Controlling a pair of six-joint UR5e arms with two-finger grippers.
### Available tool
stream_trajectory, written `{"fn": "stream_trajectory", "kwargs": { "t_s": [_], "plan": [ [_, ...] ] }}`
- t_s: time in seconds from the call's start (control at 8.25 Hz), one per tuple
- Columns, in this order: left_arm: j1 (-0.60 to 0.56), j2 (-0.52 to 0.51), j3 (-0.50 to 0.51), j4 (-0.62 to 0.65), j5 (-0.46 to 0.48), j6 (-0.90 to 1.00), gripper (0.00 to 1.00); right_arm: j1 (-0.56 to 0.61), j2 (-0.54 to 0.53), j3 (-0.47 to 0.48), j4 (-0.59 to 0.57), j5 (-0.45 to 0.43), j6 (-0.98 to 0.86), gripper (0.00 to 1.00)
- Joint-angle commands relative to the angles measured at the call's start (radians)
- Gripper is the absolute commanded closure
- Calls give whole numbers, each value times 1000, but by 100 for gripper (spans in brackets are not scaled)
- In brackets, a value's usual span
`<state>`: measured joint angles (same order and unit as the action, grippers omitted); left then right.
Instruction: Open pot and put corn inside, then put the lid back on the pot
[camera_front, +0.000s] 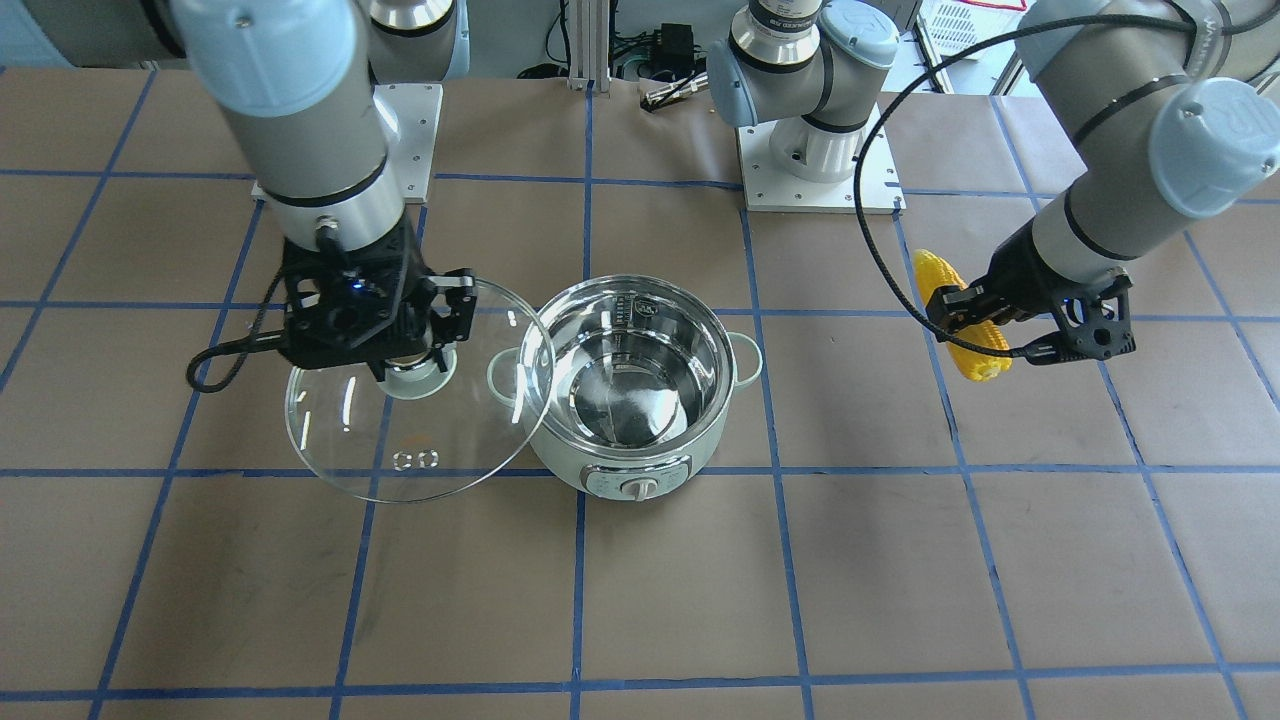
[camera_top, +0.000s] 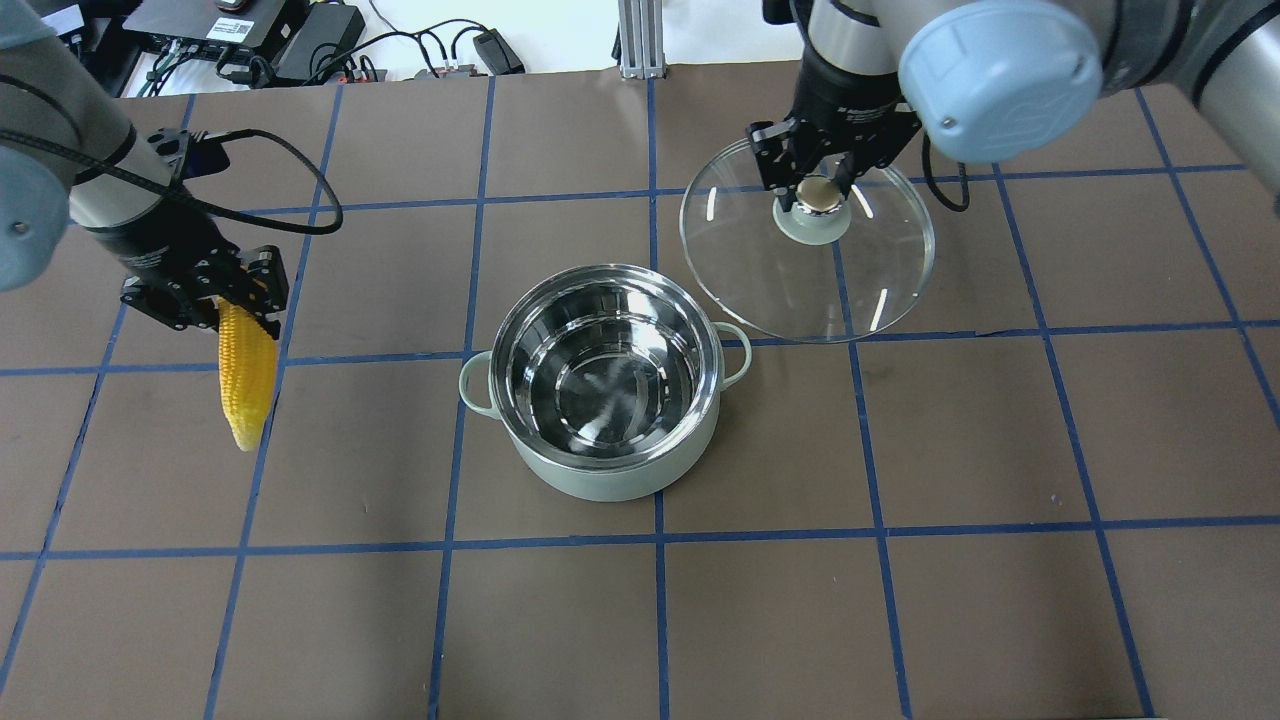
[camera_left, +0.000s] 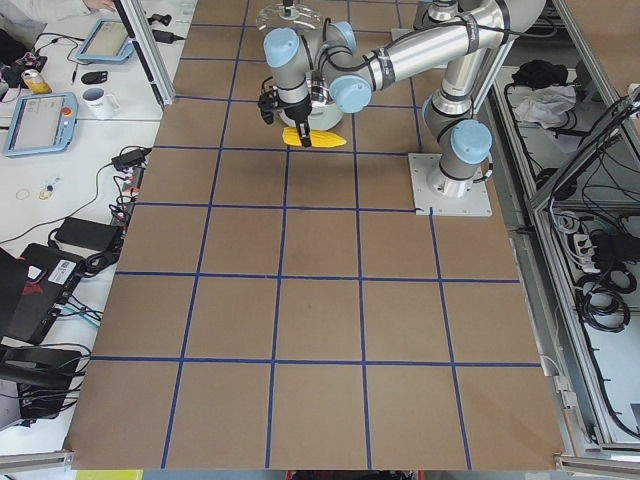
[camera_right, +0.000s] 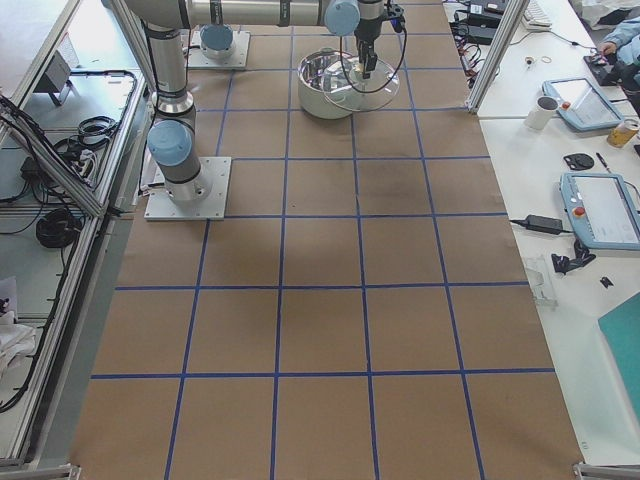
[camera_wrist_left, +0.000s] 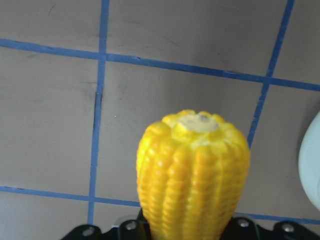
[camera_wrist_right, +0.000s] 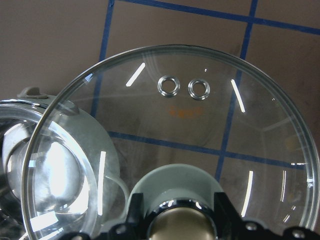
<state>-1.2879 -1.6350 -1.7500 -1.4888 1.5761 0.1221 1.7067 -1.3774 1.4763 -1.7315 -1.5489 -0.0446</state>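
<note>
The pot (camera_top: 600, 482) stands open and empty at the table's middle, its dial facing the far side (camera_front: 640, 487). My left gripper (camera_top: 236, 305) is shut on the thick end of the corn (camera_top: 246, 378), held above the table well left of the pot; the cob points toward me. The corn fills the lower middle of the left wrist view (camera_wrist_left: 194, 180). My right gripper (camera_top: 819, 196) is shut on the knob of the lid (camera_top: 885, 262), held in the air to the pot's far right. In the front view the lid (camera_front: 340, 430) overlaps the pot's rim (camera_front: 560, 455).
The table is brown paper with blue tape grid lines. The two arm base plates (camera_front: 820, 185) sit on the robot's side. Cables and power bricks (camera_top: 300, 45) lie beyond the far edge. Open tabletop lies around the pot.
</note>
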Motion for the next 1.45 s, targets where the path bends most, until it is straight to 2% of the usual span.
{"fn": "stream_trajectory", "kwargs": {
  "t_s": [0.0, 0.12, 0.48, 0.97, 1.33],
  "plan": [
    [-233, 27, 9, 41, -45, -187, 100, -119, -20, 4, 46, 13, -152, 100],
    [-304, 32, 9, 41, -97, -252, 100, -119, -20, 7, 49, 13, -152, 100],
    [-450, 0, 9, 91, -169, -407, 100, -119, -20, 10, 47, 12, -152, 100],
    [-468, -121, 10, 232, -261, -441, 100, -119, -20, 13, 50, 12, -150, 100],
    [-493, -170, 4, 248, -262, -432, 100, -119, -20, 13, 50, 13, -147, 100]
  ]
}}
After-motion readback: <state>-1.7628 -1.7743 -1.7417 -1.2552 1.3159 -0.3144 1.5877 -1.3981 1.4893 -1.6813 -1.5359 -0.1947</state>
